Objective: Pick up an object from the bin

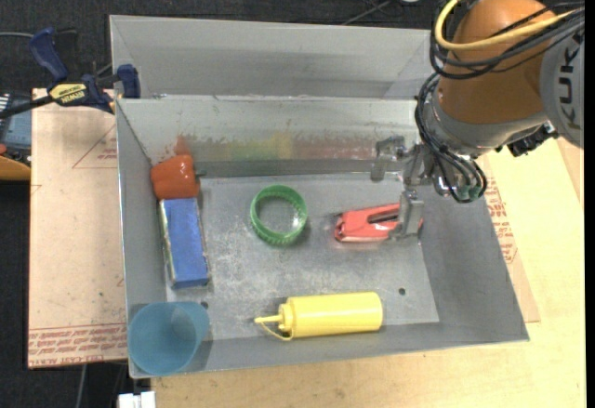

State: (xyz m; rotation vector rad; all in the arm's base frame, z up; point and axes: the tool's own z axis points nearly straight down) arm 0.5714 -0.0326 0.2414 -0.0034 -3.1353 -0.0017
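My gripper (408,216) reaches down into the right part of the bin, right at the right end of a small flat red tool (364,227) lying on the floor. It touches or nearly touches that end. A green ring (278,215) lies flat to the left of the red tool. Nearer the front lies a yellow squeeze bottle (327,314) on its side, nozzle pointing left.
Along the left wall lies a long blue block (184,243) with an orange-red block (174,178) at its far end. A light blue cup (167,337) stands in the front left corner. The arm with its orange cover hangs over the bin's right rim.
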